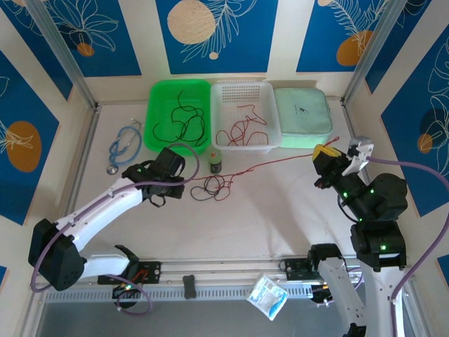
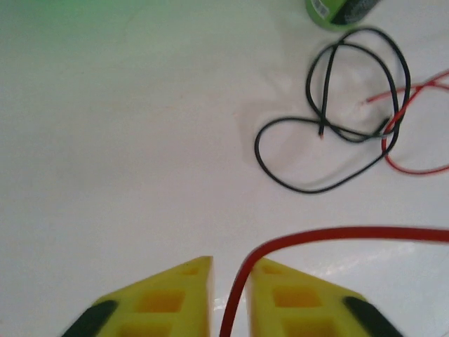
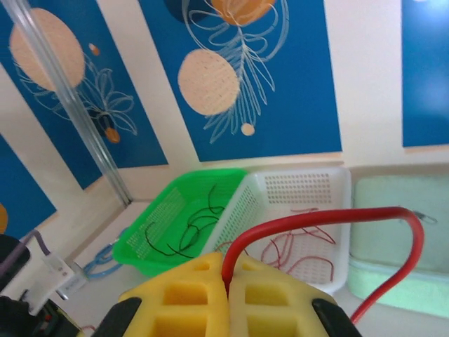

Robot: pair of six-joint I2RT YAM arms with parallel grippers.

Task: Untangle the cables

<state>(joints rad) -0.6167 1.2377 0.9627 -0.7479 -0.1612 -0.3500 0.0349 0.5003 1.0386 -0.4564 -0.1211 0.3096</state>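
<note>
Yellow fingers of the right gripper are squeezed tight on a long red cable, which pokes up between them, bends over and runs across the white table to the left gripper. That one's fingers stand a little apart, with the red cable passing through the narrow gap. Just past them a black cable lies in loops on the table, and more black cables sit in the green basket and more red cables in the white basket.
</note>
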